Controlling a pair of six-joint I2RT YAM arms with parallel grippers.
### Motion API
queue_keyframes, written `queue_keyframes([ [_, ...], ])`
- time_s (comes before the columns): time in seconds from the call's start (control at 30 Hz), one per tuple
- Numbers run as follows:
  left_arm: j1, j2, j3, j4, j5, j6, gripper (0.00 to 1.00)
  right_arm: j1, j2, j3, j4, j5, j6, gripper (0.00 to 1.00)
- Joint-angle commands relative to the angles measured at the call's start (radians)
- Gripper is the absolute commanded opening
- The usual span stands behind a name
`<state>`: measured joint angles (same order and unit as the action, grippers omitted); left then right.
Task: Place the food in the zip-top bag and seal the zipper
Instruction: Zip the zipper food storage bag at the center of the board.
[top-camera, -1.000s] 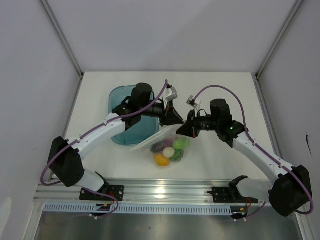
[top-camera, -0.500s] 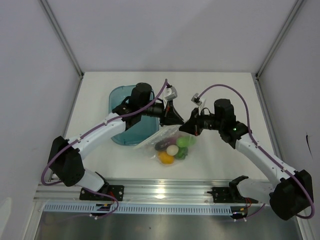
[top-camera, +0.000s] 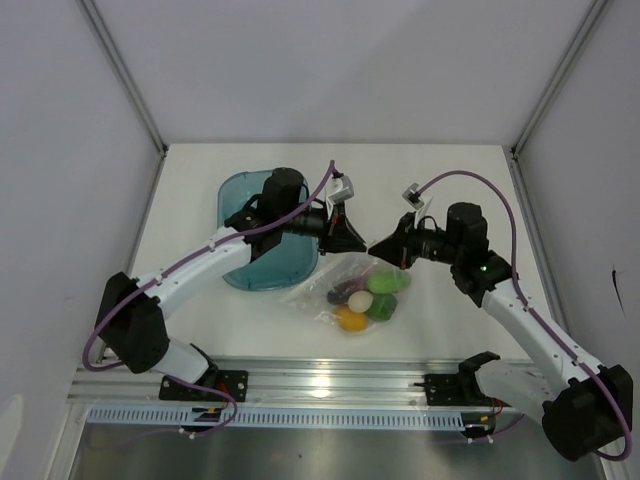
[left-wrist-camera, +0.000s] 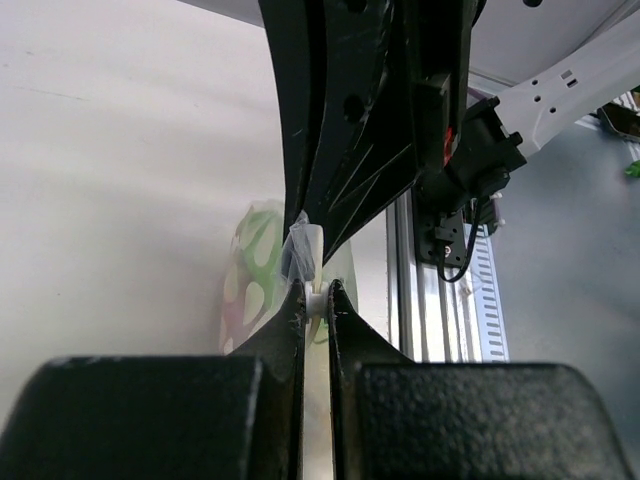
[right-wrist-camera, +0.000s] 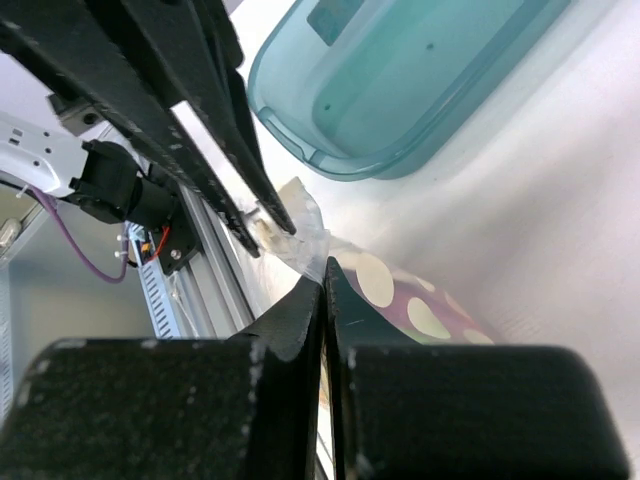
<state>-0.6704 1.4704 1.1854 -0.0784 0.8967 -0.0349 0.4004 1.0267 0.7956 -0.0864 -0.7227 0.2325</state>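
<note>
The zip-top bag (top-camera: 345, 285), clear with white dots, hangs from my grippers over the front middle of the table. Inside it is the food: a light green pod (top-camera: 386, 282), a dark green pepper (top-camera: 383, 306), a white ball (top-camera: 358, 299), a yellow-orange piece (top-camera: 350, 319) and a purple piece (top-camera: 337, 295). My left gripper (top-camera: 357, 245) is shut on a white bit of the zipper (left-wrist-camera: 313, 247) at the bag's top edge. My right gripper (top-camera: 379, 250) is shut on the same edge (right-wrist-camera: 303, 238), just to the right. Their tips nearly touch. The dotted bag also shows in both wrist views (left-wrist-camera: 252, 285) (right-wrist-camera: 420, 312).
The teal translucent tub (top-camera: 245, 240) sits behind and left of the bag, partly under my left arm; it also shows in the right wrist view (right-wrist-camera: 400, 90). The metal rail (top-camera: 320, 385) runs along the table's front edge. White walls close in the sides.
My right gripper has moved to the right with the bag's top edge, its arm swinging right. The bag and food have shifted a little right. The left gripper has barely moved.
</note>
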Motion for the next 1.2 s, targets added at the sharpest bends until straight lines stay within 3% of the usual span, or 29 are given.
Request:
queue_keyframes([
  [0.0, 0.014, -0.027, -0.021, -0.037, 0.025, -0.017, 0.01, -0.026, -0.028, 0.01, 0.076, -0.038, 0.016, 0.0],
  [0.17, 0.015, -0.012, 0.026, -0.012, 0.056, -0.059, 0.01, -0.005, 0.035, 0.027, 0.037, -0.207, -0.062, 0.0],
  [0.27, 0.014, -0.007, 0.055, -0.004, 0.074, -0.074, 0.01, 0.031, 0.053, 0.051, -0.007, -0.185, -0.099, 0.01],
  [0.4, 0.014, -0.007, 0.069, -0.014, 0.088, -0.08, 0.01, 0.04, 0.091, 0.065, -0.032, -0.201, -0.114, 0.18],
  [0.43, 0.014, -0.008, 0.072, -0.018, 0.096, -0.08, 0.01, 0.04, 0.098, 0.065, -0.032, -0.202, -0.117, 0.28],
  [0.5, 0.015, -0.01, 0.075, -0.02, 0.097, -0.079, 0.0, 0.048, 0.108, 0.06, -0.023, -0.218, -0.124, 0.35],
  [0.53, 0.015, -0.01, 0.077, -0.023, 0.103, -0.08, 0.01, 0.051, 0.113, 0.062, -0.016, -0.216, -0.124, 0.44],
  [0.63, 0.015, -0.013, 0.077, -0.02, 0.114, -0.082, 0.01, 0.051, 0.14, 0.063, 0.008, -0.247, -0.127, 0.49],
  [0.87, 0.015, -0.001, 0.075, -0.023, 0.13, -0.082, 0.01, 0.057, 0.187, 0.066, 0.125, -0.311, -0.11, 0.39],
  [0.9, 0.015, 0.001, 0.075, -0.024, 0.131, -0.082, 0.01, 0.058, 0.19, 0.068, 0.128, -0.308, -0.111, 0.26],
  [1.03, 0.015, 0.005, 0.08, -0.053, 0.12, -0.066, 0.0, 0.06, 0.188, 0.067, 0.149, -0.297, -0.107, 0.0],
  [1.17, 0.022, 0.002, 0.063, -0.061, 0.093, -0.065, 0.01, 0.064, 0.136, 0.048, 0.165, -0.267, -0.088, 0.0],
])
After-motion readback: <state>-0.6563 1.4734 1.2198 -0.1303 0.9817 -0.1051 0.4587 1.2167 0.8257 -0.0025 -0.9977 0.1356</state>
